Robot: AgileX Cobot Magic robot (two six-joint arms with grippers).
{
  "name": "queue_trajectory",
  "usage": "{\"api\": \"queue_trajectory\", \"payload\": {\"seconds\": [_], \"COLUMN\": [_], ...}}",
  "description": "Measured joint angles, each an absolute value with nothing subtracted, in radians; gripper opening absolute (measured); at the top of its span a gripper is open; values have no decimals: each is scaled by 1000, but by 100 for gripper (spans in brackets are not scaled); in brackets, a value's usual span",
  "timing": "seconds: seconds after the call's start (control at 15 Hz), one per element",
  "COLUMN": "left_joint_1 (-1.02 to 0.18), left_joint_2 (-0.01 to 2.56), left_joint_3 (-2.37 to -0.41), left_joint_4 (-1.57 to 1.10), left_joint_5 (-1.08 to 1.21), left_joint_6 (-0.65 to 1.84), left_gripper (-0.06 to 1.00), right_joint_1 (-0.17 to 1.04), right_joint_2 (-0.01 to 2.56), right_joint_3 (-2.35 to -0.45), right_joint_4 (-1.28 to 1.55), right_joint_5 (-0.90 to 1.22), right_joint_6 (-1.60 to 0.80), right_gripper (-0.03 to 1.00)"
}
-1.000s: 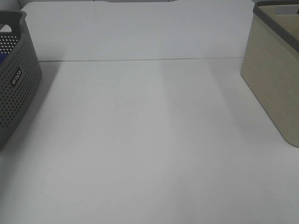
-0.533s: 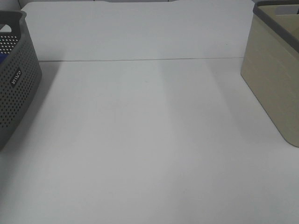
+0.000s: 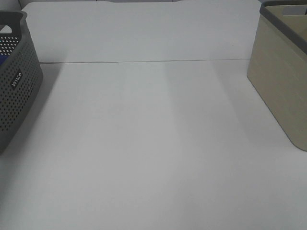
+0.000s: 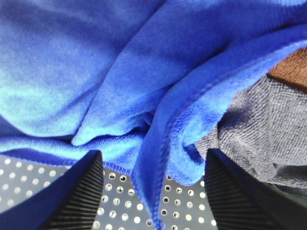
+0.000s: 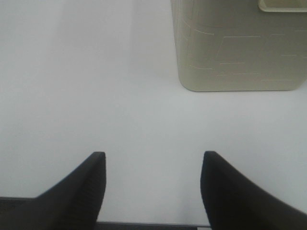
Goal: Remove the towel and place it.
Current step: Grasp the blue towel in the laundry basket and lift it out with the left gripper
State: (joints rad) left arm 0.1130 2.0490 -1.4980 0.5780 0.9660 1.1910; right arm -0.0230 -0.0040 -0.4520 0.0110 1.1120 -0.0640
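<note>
Towel (image 4: 120,81) lies bunched in the grey basket (image 3: 17,100), left tool (image 4: 151,160) spread wide astride a fold, right tool (image 5: 153,160) wide over the counter (image 3: 153,143), and nothing has shifted overhead in 1 second, so the grab looks pending.

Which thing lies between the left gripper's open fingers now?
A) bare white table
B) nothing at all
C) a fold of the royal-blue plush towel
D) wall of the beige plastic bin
C: the left wrist view shows a hemmed fold of the royal-blue plush microfibre towel between the spread fingers of the left gripper, over the holed floor of the dark grey perforated plastic basket.
</note>
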Motion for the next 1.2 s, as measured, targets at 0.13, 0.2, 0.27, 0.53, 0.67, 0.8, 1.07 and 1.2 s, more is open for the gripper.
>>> {"api": "queue_trajectory", "payload": {"seconds": [0.13,0.2,0.27,0.53,0.67,0.8,1.07,1.2], "left_joint_1": [113,113,113,113,113,113,113,103], "left_joint_2": [2056,2060,2063,2069,2069,2069,2069,2050], "left_joint_3": [-1498,-1498,-1498,-1497,-1497,-1497,-1497,-1496], "left_joint_4": [577,577,577,577,577,579,580,591], "left_joint_5": [966,966,965,936,931,916,899,891], "left_joint_6": [1198,1200,1200,1189,1179,1155,1127,1060], "left_gripper": [56,55,50,15,0,0,0,0], "right_joint_1": [-23,-23,-23,-23,-23,-23,-23,-23], "right_joint_2": [-4,-4,-4,-4,-4,-4,-4,-4], "right_joint_3": [-452,-452,-452,-452,-452,-452,-452,-452], "right_joint_4": [11,11,11,11,11,11,11,11], "right_joint_5": [1112,1112,1112,1112,1112,1112,1112,1112], "right_joint_6": [-64,-64,-64,-64,-64,-64,-64,-64], "right_gripper": [59,59,59,59,59,59,59,59]}}
